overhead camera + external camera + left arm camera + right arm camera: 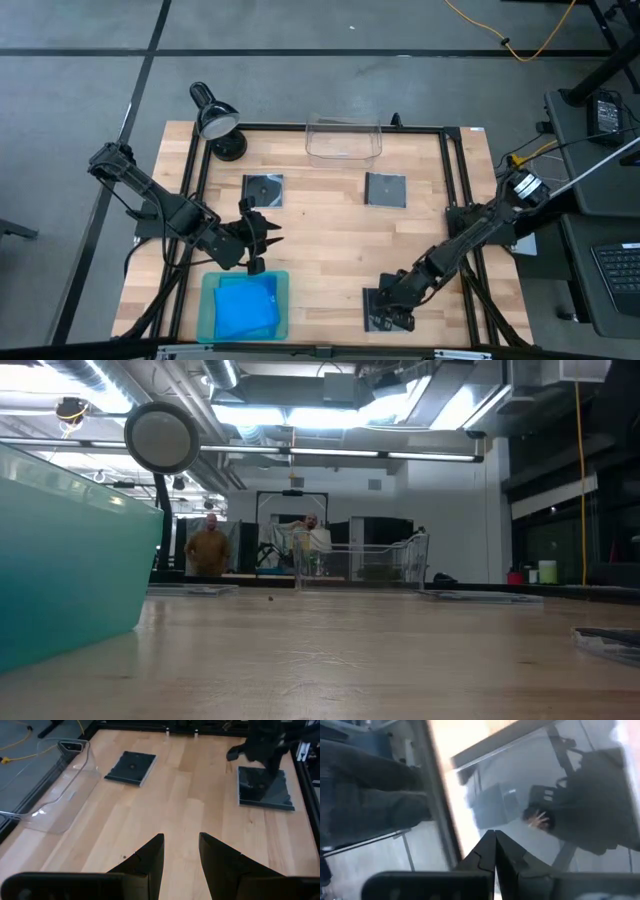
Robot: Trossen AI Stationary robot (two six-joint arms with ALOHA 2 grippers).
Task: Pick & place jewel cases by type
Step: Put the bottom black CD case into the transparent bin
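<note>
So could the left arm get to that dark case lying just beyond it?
Probably yes. The left gripper hangs empty, jaws parted, above bare wood, and the dark case lies flat with nothing on it or between them. The lamp stands off to one side.

The pale planked wooden table [330,240] has a smooth satin finish. On it, a teal translucent plastic tray [211,310] holds glossy bright blue plastic cases [247,306]. Beyond the tray, a clear, shiny plastic bin [343,140] and glossy dark grey square plastic cases [385,189] catch reflections.
</note>
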